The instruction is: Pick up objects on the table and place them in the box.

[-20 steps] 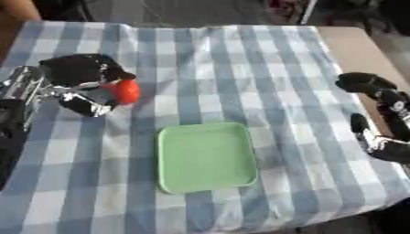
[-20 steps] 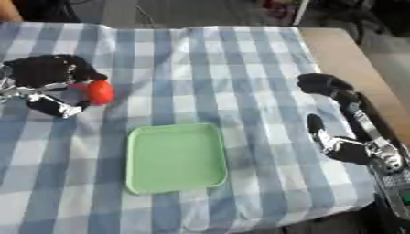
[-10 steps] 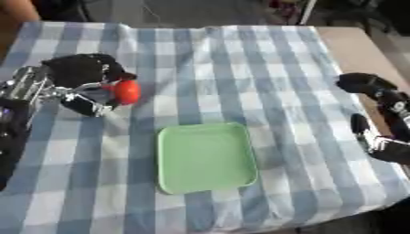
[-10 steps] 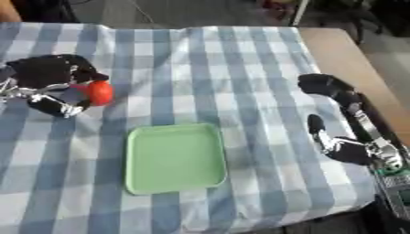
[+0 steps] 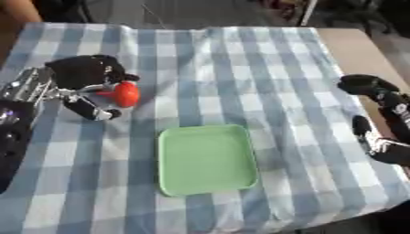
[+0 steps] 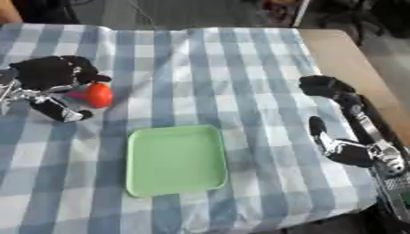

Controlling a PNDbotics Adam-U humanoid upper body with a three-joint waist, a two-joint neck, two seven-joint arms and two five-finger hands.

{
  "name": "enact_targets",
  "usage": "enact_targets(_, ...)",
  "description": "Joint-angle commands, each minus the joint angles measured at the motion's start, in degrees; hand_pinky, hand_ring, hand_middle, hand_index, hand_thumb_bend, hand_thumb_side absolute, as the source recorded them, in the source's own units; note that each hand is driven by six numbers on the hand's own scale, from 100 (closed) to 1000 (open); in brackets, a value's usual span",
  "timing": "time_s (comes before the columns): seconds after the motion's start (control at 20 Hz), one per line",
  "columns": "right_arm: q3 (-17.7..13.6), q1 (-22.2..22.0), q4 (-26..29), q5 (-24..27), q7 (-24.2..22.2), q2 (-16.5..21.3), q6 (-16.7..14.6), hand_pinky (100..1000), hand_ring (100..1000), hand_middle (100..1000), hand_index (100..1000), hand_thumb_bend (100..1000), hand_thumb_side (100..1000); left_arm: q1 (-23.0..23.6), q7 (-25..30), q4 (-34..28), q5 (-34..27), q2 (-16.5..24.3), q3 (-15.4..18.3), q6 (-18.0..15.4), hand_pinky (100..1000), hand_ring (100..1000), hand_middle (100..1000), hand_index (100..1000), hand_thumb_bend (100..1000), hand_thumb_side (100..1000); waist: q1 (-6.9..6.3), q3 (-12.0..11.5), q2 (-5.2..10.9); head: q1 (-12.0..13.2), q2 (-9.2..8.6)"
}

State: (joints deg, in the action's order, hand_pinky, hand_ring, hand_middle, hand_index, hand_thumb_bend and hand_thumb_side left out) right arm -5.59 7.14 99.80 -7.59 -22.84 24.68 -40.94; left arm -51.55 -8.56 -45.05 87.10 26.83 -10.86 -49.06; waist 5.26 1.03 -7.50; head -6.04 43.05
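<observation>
Sitting empty mid-table, the green tray [image 5: 207,158] lies on the checked cloth [image 5: 200,64].
Only the right eye view shows the right hand's [image 6: 340,123] wrist; that hand rests with fingers relaxed at the table's right edge. The left hand [image 5: 84,81] curls round a red round object [image 5: 125,93], left of the tray.

So there's a small red-orange ball [image 5: 126,93], roundish and glossy, sitting at the left side of the checked cloth with the left hand [image 5: 84,75] curled around it, fingers over the top and thumb below. Something pinkish shows just behind it, can't tell what. The tray [image 5: 207,158], pale green, shallow, rounded corners, lies flat near the front middle, well apart from the ball.
</observation>
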Motion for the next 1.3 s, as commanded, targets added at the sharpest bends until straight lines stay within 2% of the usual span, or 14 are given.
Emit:
enact_targets(0.05, -0.2, 0.6, 0.5, 0.4, -11.3, 1.0, -11.0, 836, 840, 862, 846, 100, 444, -0.8, -0.6, -0.2, 0.8, 0.3, 0.1, 0.1, 897, 793, 538, 887, 521, 428, -0.17, 0.2, 0.59, 0.4, -0.56)
enact_targets(0.15, -0.3, 0.6, 0.5, 0.4, -11.3, 1.0, -11.0, 836, 840, 862, 846, 100, 444, -0.8, -0.8, -0.1, 1.1, 0.2, 0.1, 0.1, 895, 786, 521, 844, 519, 428, -0.16, 0.2, 0.58, 0.5, -0.55)
enact_targets(0.25, -0.3, 0.6, 0.5, 0.4, -11.3, 1.0, -11.0, 836, 840, 862, 846, 100, 444, -0.8, -0.8, 0.0, 1.4, 0.2, 0.1, 0.2, 890, 771, 495, 739, 499, 425, -0.16, 0.2, 0.57, 0.5, -0.54)
enact_targets(0.3, -0.3, 0.5, 0.5, 0.4, -11.3, 1.0, -11.0, 836, 840, 862, 846, 100, 443, -0.8, -0.9, 0.0, 1.5, 0.2, 0.1, 0.2, 890, 770, 494, 731, 498, 425, -0.16, 0.2, 0.57, 0.5, -0.54)
enact_targets(0.35, -0.3, 0.5, 0.5, 0.4, -11.2, 1.0, -11.0, 836, 840, 862, 846, 100, 444, -0.8, -0.9, 0.1, 1.7, 0.2, 0.1, 0.3, 890, 766, 489, 672, 466, 420, -0.16, 0.2, 0.57, 0.5, -0.54)
enact_targets(0.7, -0.4, 0.5, 0.5, 0.4, -11.2, 1.0, -11.0, 837, 840, 862, 846, 100, 443, -0.7, -1.3, 0.3, 2.1, 0.1, 0.2, 0.7, 888, 759, 481, 588, 371, 373, -0.15, 0.1, 0.57, 0.5, -0.55)
enact_targets(0.8, -0.4, 0.5, 0.5, 0.4, -11.2, 1.0, -11.0, 837, 840, 862, 847, 100, 443, -0.7, -1.4, 0.3, 2.1, 0.1, 0.2, 0.8, 888, 758, 480, 558, 311, 344, -0.14, 0.1, 0.58, 0.6, -0.53)
enact_targets(0.85, -0.4, 0.5, 0.5, 0.4, -11.2, 1.0, -11.0, 837, 840, 862, 846, 100, 443, -0.7, -1.5, 0.4, 2.1, 0.0, 0.2, 0.9, 887, 756, 477, 536, 218, 336, -0.13, 0.1, 0.58, 0.6, -0.55)
enact_targets(0.9, -0.4, 0.5, 0.5, 0.4, -11.2, 1.0, -11.0, 837, 840, 862, 847, 100, 443, -0.7, -1.7, 0.4, 2.0, 0.0, 0.2, 1.0, 886, 755, 475, 526, 184, 337, -0.13, 0.1, 0.58, 0.6, -0.56)
enact_targets(0.95, -0.4, 0.5, 0.5, 0.4, -11.2, 1.0, -11.0, 837, 840, 862, 846, 100, 443, -0.7, -1.9, 0.4, 1.8, 0.0, 0.3, 1.1, 885, 752, 472, 496, 100, 351, -0.12, 0.1, 0.58, 0.6, -0.56)
enact_targets(1.05, -0.4, 0.4, 0.5, 0.4, -11.2, 1.0, -11.0, 837, 840, 862, 847, 100, 443, -0.7, -2.4, 0.4, 1.4, 0.1, 0.3, 1.5, 883, 748, 466, 449, 100, 409, -0.12, 0.1, 0.58, 0.6, -0.56)
enact_targets(1.3, -0.5, 0.4, 0.4, 0.3, -11.1, 1.0, -11.0, 837, 840, 862, 847, 100, 443, -0.6, -3.2, 0.1, 0.5, 0.4, 0.3, 1.9, 882, 744, 462, 428, 100, 429, -0.15, 0.0, 0.59, 0.5, -0.57)
